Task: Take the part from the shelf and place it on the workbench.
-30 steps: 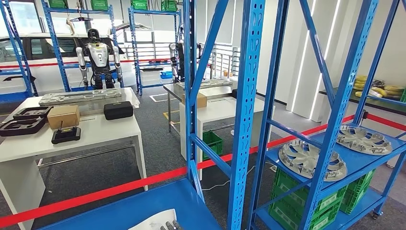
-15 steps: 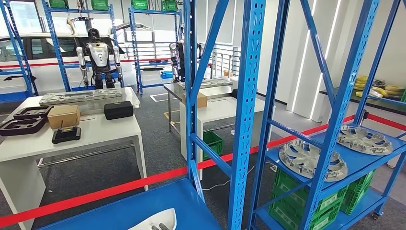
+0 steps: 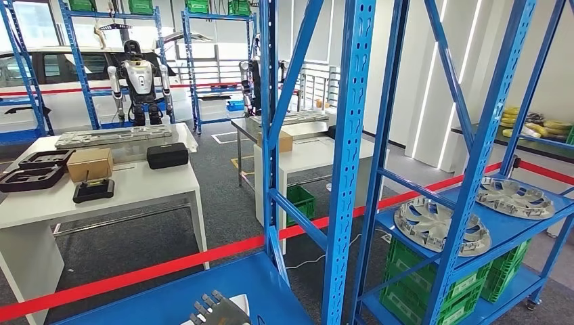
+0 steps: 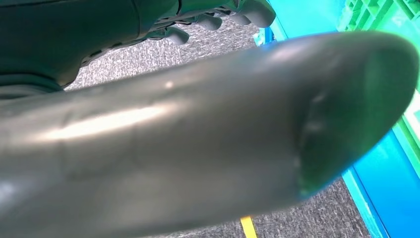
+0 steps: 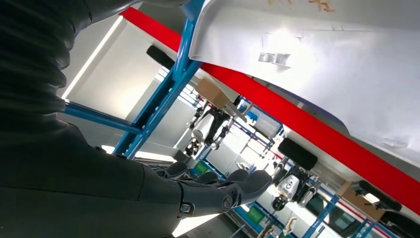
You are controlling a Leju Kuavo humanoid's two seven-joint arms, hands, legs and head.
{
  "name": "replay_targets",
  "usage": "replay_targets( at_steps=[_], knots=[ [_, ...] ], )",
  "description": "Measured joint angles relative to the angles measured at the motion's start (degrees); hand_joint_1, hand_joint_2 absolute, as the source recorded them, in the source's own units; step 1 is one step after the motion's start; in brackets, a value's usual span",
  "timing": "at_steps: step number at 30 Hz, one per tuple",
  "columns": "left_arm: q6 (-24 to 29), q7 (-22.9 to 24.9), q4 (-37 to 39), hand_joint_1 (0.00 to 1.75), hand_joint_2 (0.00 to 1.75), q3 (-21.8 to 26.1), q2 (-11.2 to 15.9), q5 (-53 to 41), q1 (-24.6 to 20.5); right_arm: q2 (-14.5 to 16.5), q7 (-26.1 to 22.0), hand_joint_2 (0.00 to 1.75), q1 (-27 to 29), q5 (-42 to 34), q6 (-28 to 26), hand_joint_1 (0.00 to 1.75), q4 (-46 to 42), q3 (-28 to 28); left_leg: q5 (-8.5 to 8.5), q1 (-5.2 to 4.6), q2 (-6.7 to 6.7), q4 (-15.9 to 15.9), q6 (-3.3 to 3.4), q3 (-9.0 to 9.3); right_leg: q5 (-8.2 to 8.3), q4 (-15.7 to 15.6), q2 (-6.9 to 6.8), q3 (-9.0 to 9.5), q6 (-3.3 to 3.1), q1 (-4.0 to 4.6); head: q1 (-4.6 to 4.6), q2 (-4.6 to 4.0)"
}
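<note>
Landmark: blue shelf. Nearest you, right robot hand over white part on that shelf, fingers spread, nothing gripped yet; likely reaching. Part mostly cut off. Left robot hand: blocked by grey surface, state unclear. Beyond shelf, white table, probably your drop spot.

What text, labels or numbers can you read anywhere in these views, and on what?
None can be read.
White part, right wrist view: faint orange marks at its edge and a small pale tag, too blurred to read.
Cardboard box on the white table, head view: no print that can be made out.
Black case: no visible label.
</note>
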Motion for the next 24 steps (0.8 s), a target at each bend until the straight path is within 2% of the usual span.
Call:
replay_targets(
  at_steps=[13, 24],
  knots=[
    [-0.6, 0.5, 0.0, 0.00, 0.00, 0.0, 0.1, -1.1, 0.4, -3.5, -0.6, 1.75, 2.7, -6.7, -3.9, 0.00, 0.0, -0.7, -0.03, -0.01, 0.01, 0.0, 0.03, -0.01, 0.00, 0.0, -0.01, -0.01, 0.01, -0.02, 0.00, 0.00],
    [-0.7, 0.4, 0.0, 0.00, 0.00, 0.0, 0.1, -1.6, 0.2, -4.3, 0.2, 1.75, 4.6, -7.8, -1.7, 0.00, 0.0, -1.8, -0.02, -0.01, 0.02, 0.0, 0.03, -0.01, 0.00, 0.0, 0.01, -0.02, 0.01, -0.01, -0.01, 0.00]
  ],
)
